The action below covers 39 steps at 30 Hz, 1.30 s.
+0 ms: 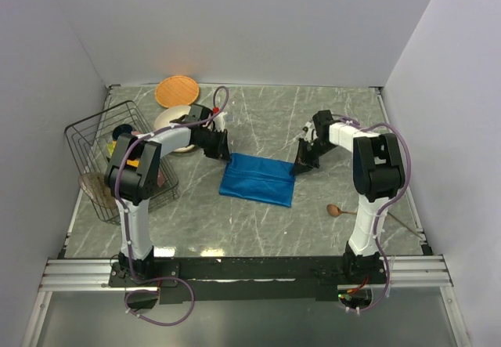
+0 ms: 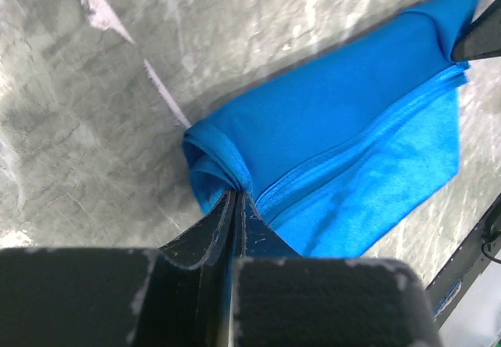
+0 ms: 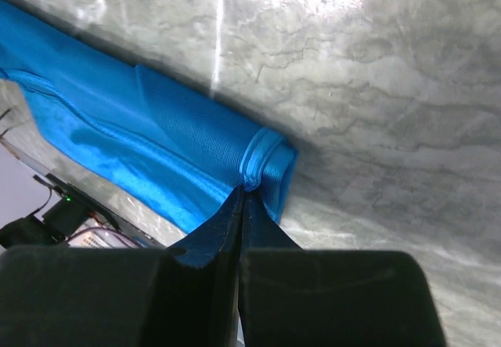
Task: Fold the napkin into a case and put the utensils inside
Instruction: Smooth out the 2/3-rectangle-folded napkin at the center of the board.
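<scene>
Napkin (image 1: 257, 178): folded blue rectangle, mid-table. Left gripper (image 2: 237, 200) is clamped on its bunched far-left corner, right gripper (image 3: 243, 194) on the far-right corner. Near edge lies flat. Bare table (image 1: 266, 112) beyond. Wooden spoon (image 1: 335, 210) near-right, apart. Wire basket (image 1: 109, 147) far left.

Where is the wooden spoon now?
In the top view, the wooden spoon lies on the table, right of the napkin, beside the right arm.
</scene>
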Each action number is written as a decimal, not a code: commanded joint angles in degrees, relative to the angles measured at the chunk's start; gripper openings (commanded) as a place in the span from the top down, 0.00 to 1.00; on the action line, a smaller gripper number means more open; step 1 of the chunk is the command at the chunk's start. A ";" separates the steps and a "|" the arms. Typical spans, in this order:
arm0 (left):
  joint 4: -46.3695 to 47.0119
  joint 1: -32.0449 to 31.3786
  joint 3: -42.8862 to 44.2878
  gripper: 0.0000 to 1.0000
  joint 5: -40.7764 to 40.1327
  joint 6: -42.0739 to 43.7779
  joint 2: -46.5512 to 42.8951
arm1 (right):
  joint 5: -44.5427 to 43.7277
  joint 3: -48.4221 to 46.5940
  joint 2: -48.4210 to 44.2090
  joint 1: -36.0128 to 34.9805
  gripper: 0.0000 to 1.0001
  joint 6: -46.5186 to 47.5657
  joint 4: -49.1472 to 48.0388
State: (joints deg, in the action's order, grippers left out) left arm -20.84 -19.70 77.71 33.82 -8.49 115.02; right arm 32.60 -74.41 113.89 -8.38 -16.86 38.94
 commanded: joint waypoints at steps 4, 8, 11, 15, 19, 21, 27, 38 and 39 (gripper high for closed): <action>2.03 0.37 0.60 0.92 -0.60 -3.28 0.82 | -2.19 0.94 3.97 -1.02 1.00 -0.54 -2.46; 4.04 1.24 -0.37 0.73 -0.34 -4.08 -0.50 | -3.59 0.50 5.29 -1.99 1.00 -0.98 -2.64; 5.89 2.04 -2.56 0.63 -0.51 -3.90 -3.31 | -5.96 -0.82 6.43 -2.34 1.00 -1.51 -2.20; 10.71 3.00 -7.91 0.59 -0.16 -4.08 -8.31 | -7.99 -5.73 8.89 -2.43 1.00 0.24 -1.06; 14.16 3.44 -12.23 0.57 2.21 -3.20 -12.97 | -8.34 -11.27 11.71 -2.78 1.00 2.44 1.40; 13.72 3.36 -12.41 0.57 1.95 -2.50 -13.16 | -8.60 -13.29 12.23 -2.96 1.00 3.93 1.84; 9.24 2.30 -8.99 0.59 2.47 -1.79 -9.65 | -6.50 -14.45 10.14 -3.66 1.00 6.14 2.55; 11.26 -2.09 -11.00 0.59 4.85 -4.69 -10.26 | -1.66 -14.45 5.65 -4.36 1.00 3.42 5.88; 11.52 -2.35 -11.35 0.59 4.41 -5.21 -10.26 | -1.23 -14.36 5.56 -4.36 1.00 3.15 6.23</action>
State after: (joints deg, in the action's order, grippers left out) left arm -10.81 -20.69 66.63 36.60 -11.84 105.71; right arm 31.29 -88.14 122.78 -12.29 -12.86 42.78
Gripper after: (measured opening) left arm 0.418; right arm 0.007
